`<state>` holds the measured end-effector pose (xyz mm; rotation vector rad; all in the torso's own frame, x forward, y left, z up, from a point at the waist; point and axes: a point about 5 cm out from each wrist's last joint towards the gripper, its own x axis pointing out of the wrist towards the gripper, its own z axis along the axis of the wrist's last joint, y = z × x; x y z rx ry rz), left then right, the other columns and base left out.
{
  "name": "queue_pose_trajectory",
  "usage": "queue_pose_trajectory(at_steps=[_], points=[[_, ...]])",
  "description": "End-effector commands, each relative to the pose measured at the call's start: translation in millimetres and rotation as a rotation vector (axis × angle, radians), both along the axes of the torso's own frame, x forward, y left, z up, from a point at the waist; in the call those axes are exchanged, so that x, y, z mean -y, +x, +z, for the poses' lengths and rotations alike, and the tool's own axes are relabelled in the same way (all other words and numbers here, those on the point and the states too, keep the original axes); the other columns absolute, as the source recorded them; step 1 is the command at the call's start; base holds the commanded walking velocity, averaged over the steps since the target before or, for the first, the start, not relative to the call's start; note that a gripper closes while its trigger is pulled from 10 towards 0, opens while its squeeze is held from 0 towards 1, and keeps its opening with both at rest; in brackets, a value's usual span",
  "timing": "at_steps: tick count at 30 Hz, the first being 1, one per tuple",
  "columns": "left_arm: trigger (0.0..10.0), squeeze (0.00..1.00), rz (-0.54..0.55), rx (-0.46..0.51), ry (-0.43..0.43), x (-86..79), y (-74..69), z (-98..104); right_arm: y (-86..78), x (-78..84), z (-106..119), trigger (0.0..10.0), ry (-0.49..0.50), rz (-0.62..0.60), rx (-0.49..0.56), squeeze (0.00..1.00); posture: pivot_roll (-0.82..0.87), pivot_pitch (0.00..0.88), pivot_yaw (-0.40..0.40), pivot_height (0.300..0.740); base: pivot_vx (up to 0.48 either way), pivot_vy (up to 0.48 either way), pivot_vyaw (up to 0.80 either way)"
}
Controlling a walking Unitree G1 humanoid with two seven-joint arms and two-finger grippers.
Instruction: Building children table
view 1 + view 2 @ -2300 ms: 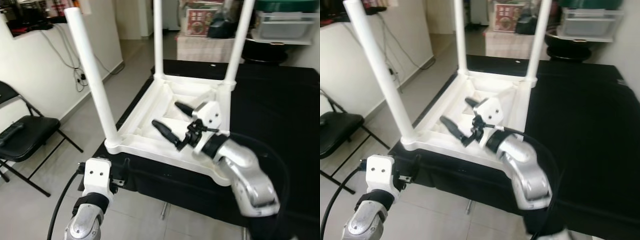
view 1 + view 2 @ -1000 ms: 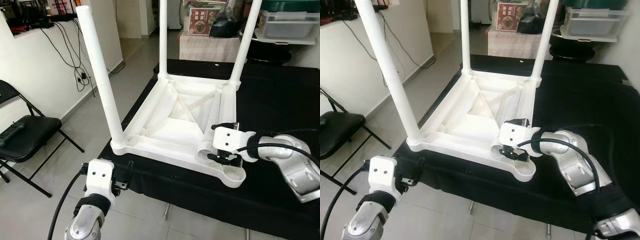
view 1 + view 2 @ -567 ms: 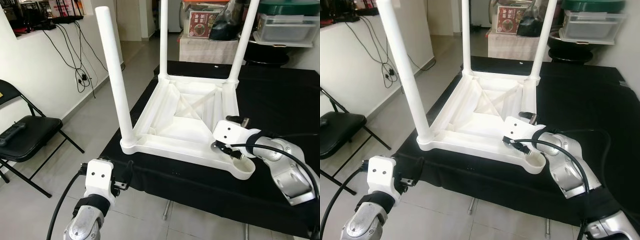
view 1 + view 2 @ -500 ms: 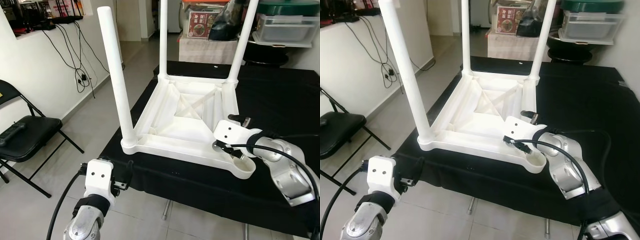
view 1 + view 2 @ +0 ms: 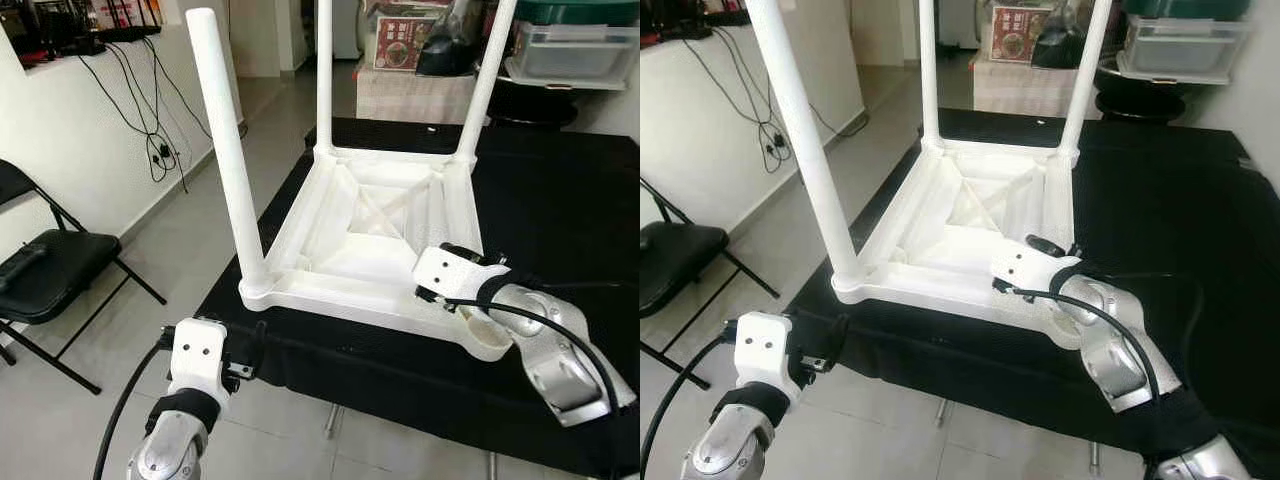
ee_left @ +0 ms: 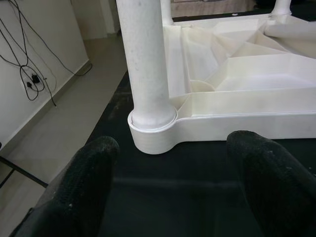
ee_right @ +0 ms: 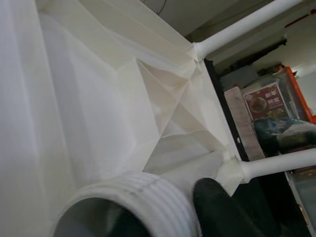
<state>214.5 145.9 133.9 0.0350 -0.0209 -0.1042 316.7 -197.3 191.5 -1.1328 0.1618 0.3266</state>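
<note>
A white children's table (image 5: 352, 255) lies upside down on the black-covered worktop (image 5: 570, 200). Three white legs stand up from it: near left (image 5: 225, 150), far left (image 5: 324, 70) and far right (image 5: 487, 80). The near-right corner is an empty threaded socket (image 5: 488, 335). My right gripper (image 5: 462, 305) is beside that socket, on the end of a loose fourth leg lying in the frame. In the right wrist view one black finger (image 7: 222, 207) lies against the ribbed end of the loose leg; the other is hidden. My left gripper (image 6: 173, 173) is open, low before the worktop's front edge, facing the near-left leg's base (image 6: 150, 123).
A black folding chair (image 5: 45, 270) stands on the floor at the left. Cables (image 5: 160, 150) hang on the left wall. Boxes and a plastic bin (image 5: 565, 50) stand behind the worktop. The worktop's right half is bare black cloth.
My right gripper came down from over the frame's middle, where it was open, to the loose leg's end, near the near-right corner. The table slid and turned a little with it. The left arm has stayed still.
</note>
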Motion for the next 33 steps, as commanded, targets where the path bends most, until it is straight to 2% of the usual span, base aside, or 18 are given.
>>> queue_pose_trajectory(at_steps=[1, 7, 13, 15, 18, 20, 21, 22, 23, 24, 25, 28, 30, 31, 32, 33], points=[[10.0, 0.0, 0.013, -0.005, 0.023, -3.3, -1.8, 0.9, 2.1, -1.6, 3.0, 0.0, -0.014, -0.008, 0.032, 0.0, -0.06, 0.062, 0.004, 0.74, 0.0, 0.0, 0.0], [10.0, 0.0, 0.013, -0.005, 0.027, -4.0, -1.7, 1.3, 2.2, 1.1, 6.1, 0.0, -0.007, -0.03, 0.059, 0.0, -0.06, 0.063, 0.008, 0.74, 0.0, 0.0, 0.0], [10.0, 0.0, 0.012, 0.0, 0.028, -5.4, -1.1, 3.9, 10.2, 12.6, 25.8, 0.0, 0.051, -0.069, 0.152, 0.0, -0.06, 0.061, 0.015, 0.74, 0.0, 0.0, 0.0], [10.0, 0.0, 0.018, 0.015, 0.028, -8.5, 0.9, 8.9, 15.9, 23.6, 40.0, 0.0, 0.154, -0.122, 0.194, 0.0, -0.06, 0.059, 0.018, 0.74, 0.0, 0.0, 0.0], [10.0, 0.0, 0.008, 0.074, -0.034, -14.1, 7.2, 28.6, 24.1, 41.8, 70.5, 0.0, 0.417, -0.164, 0.271, 0.0, -0.06, 0.056, 0.022, 0.74, 0.0, 0.0, 0.0], [10.0, 0.0, 0.008, 0.074, -0.034, -14.1, 7.2, 28.6, 24.1, 41.8, 70.5, 0.0, 0.417, -0.164, 0.271, 0.0, -0.06, 0.056, 0.022, 0.74, 0.0, 0.0, 0.0], [10.0, 0.0, -0.007, 0.107, -0.074, -15.5, 10.0, 39.0, 25.5, 47.0, 82.3, 0.0, 0.487, -0.156, 0.306, 0.0, -0.06, 0.053, 0.023, 0.74, 0.0, 0.0, 0.0], [10.0, 0.0, -0.007, 0.107, -0.074, -15.5, 10.0, 39.0, 25.5, 47.0, 82.3, 0.0, 0.487, -0.156, 0.306, 0.0, -0.06, 0.053, 0.023, 0.74, 0.0, 0.0, 0.0], [10.0, 0.0, -0.072, 0.202, -0.191, -17.8, 18.4, 69.9, 27.1, 54.6, 105.0, 0.0, 0.66, -0.126, 0.368, 0.0, -0.06, 0.046, 0.025, 0.74, 0.0, 0.0, 0.0], [10.0, 0.0, -0.072, 0.202, -0.191, -17.8, 18.4, 69.9, 27.1, 54.6, 105.0, 0.0, 0.66, -0.126, 0.368, 0.0, -0.06, 0.046, 0.025, 0.74, 0.0, 0.0, 0.0], [10.0, 0.0, -0.112, 0.243, -0.233, -17.4, 20.8, 83.0, 27.3, 55.4, 112.2, 0.0, 0.734, -0.109, 0.387, 0.0, -0.06, 0.046, 0.025, 0.74, 0.0, 0.0, 0.0], [10.0, 0.0, -0.136, 0.265, -0.254, -16.8, 21.8, 90.1, 27.4, 55.3, 115.3, 0.0, 0.775, -0.099, 0.395, 0.0, -0.06, 0.046, 0.025, 0.74, 0.0, 0.0, 0.0], [10.0, 0.0, -0.193, 0.309, -0.3, -12.9, 22.4, 103.7, 27.7, 50.0, 119.4, 0.0, 0.92, -0.057, 0.405, 0.0, -0.05, 0.04, 0.026, 0.74, 0.0, 0.0, 0.0], [10.0, 0.0, -0.193, 0.309, -0.3, -12.9, 22.4, 103.7, 27.7, 50.0, 119.4, 0.0, 0.92, -0.057, 0.405, 0.0, -0.05, 0.04, 0.026, 0.74, 0.0, 0.0, 0.0], [10.0, 0.0, -0.236, 0.335, -0.346, -8.7, 22.3, 111.9, 27.6, 45.9, 122.5, 0.0, 1.094, -0.002, 0.404, 0.0, -0.05, 0.03, 0.029, 0.74, 0.0, 0.0, 0.0], [10.0, 0.0, -0.236, 0.335, -0.346, -8.7, 22.3, 111.9, 27.6, 45.9, 122.5, 0.0, 1.094, -0.002, 0.404, 0.0, -0.05, 0.03, 0.029, 0.74, 0.0, 0.0, 0.0]])
